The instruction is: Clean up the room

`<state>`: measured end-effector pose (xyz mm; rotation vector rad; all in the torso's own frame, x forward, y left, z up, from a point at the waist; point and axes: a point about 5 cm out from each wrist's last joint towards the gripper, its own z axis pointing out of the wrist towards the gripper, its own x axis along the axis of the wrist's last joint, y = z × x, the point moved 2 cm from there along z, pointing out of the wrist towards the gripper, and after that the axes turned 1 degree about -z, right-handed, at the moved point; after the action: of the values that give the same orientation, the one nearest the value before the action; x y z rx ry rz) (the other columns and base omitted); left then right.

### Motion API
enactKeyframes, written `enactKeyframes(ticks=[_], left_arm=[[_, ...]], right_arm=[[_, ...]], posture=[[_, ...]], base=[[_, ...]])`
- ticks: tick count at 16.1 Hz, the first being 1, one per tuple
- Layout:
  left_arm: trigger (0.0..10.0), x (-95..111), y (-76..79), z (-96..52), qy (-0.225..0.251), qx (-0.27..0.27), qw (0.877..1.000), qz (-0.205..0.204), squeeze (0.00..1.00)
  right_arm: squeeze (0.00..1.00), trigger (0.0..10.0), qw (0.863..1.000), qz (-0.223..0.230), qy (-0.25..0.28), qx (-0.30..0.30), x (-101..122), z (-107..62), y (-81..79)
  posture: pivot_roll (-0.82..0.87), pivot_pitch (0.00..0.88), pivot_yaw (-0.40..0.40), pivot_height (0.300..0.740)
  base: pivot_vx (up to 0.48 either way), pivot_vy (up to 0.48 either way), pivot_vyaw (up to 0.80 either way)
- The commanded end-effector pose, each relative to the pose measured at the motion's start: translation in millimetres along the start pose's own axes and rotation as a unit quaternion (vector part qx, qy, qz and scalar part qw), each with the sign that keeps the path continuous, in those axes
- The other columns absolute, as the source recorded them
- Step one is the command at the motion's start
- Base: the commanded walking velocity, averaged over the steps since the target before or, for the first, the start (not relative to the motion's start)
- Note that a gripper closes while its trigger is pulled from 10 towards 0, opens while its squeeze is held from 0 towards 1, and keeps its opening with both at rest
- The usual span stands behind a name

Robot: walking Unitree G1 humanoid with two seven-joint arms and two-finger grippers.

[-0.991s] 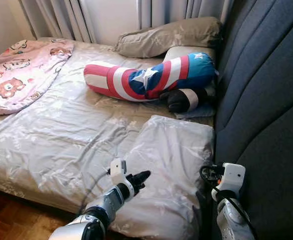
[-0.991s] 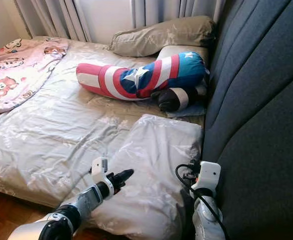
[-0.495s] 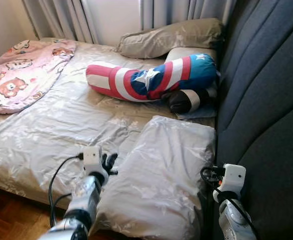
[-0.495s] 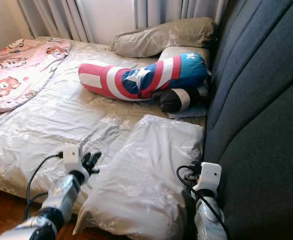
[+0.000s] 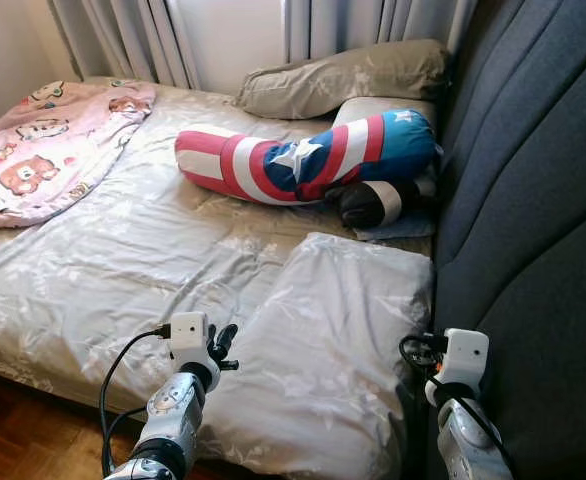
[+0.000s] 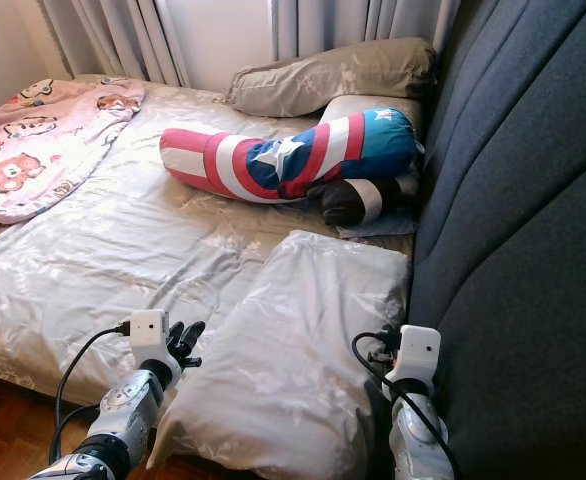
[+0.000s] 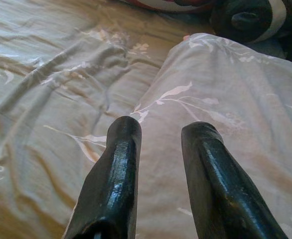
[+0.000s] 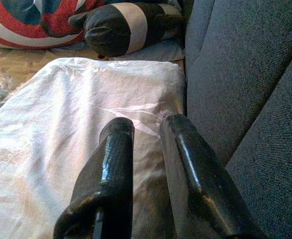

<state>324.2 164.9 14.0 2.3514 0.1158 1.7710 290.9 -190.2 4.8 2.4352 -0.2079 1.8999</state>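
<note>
A grey floral pillow [image 5: 333, 340] lies on the bed's near right corner, against the dark headboard [image 5: 533, 200]. My left gripper [image 5: 220, 343] hovers at the pillow's left edge, where it meets the grey sheet [image 5: 123, 260]. In the left wrist view that gripper [image 7: 161, 133] is open, with nothing between its fingers. My right arm [image 5: 460, 360] is low at the pillow's right side, beside the headboard. The right gripper [image 8: 145, 125] points along the pillow, its fingers a little apart and empty.
A stars-and-stripes bolster [image 5: 303, 160] and a black-and-white plush [image 5: 373, 200] lie further up the bed. Two tan pillows [image 5: 343, 75] sit by the curtains. A pink bear-print blanket [image 5: 43, 150] covers the far left. Wood floor [image 5: 13, 440] shows below the bed edge.
My left gripper swung left, from over the pillow's front to its left edge. The right arm has held still. The camera shifted slightly.
</note>
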Motion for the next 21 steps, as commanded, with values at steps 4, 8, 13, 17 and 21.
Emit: enactKeyframes(ticks=[4,8,13,17,21], left_arm=[[10.0,-7.0,-2.0,-2.5,-0.013,0.011,1.000,0.003,0.00],[10.0,-13.7,-11.5,-6.3,-0.033,0.033,0.999,0.010,0.00],[10.0,-26.0,-22.4,-13.5,-0.062,0.056,0.997,-0.003,0.00],[10.0,-35.1,-29.5,-18.8,-0.086,0.071,0.994,-0.006,0.00],[10.0,-45.7,-39.8,-26.8,-0.115,0.090,0.989,-0.004,0.00]], right_arm=[[0.00,10.0,0.998,-0.008,-0.046,-0.033,-22.2,-8.7,23.0],[0.00,10.0,0.995,-0.011,-0.088,-0.038,-39.3,-14.9,29.3],[0.00,10.0,0.991,-0.007,-0.126,-0.045,-54.3,-21.5,35.4],[0.00,10.0,0.986,-0.002,-0.159,-0.044,-67.0,-27.2,34.5],[0.00,10.0,0.974,-0.004,-0.224,-0.021,-91.1,-41.7,26.6]], posture=[[-0.05,0.000,-0.019,0.740],[-0.05,0.000,-0.020,0.740],[-0.05,0.000,-0.022,0.740],[-0.05,0.000,-0.020,0.740],[-0.05,0.000,-0.020,0.740]], base=[[-0.258,0.000,0.00],[0.000,0.000,0.00],[0.000,0.000,0.00],[0.000,0.061,0.00],[0.000,0.301,0.00]])
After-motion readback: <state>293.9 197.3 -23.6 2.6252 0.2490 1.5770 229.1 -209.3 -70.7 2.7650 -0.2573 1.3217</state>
